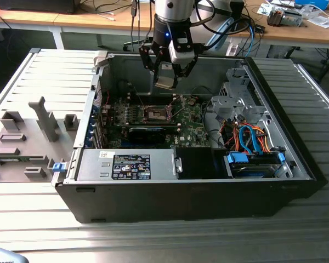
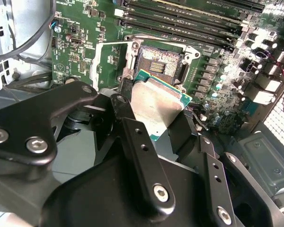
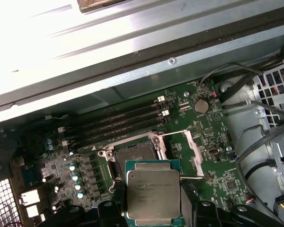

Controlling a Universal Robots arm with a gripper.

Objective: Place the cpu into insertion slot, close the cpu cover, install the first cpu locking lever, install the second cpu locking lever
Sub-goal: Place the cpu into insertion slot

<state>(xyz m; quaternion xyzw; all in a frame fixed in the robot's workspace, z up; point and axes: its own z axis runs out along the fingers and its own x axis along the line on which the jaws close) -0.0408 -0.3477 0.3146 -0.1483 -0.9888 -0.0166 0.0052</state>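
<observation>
- The gripper (image 2: 153, 109) is clamped on the cpu (image 2: 157, 100), above the insertion slot (image 2: 160, 59) and apart from it.
- Risk: skewed or off-centre seating could damage the slot's contacts.

This is a robotics or electronics lab. A robot arm's gripper (image 1: 165, 81), clamped on a cpu (image 3: 153, 194), hangs over an opened computer case (image 1: 296, 159) whose green motherboard (image 1: 194, 129) lies bare beneath the gripper. The case rests on a ribbed metal bench (image 1: 153, 241). To the exterior view's left of the gripper, grey moulded fixtures (image 1: 44, 118) stand on the same bench. Behind the gripper run wooden desks (image 1: 88, 19) strewn with loose cables (image 1: 107, 8) and small electronic parts (image 1: 282, 16).
</observation>
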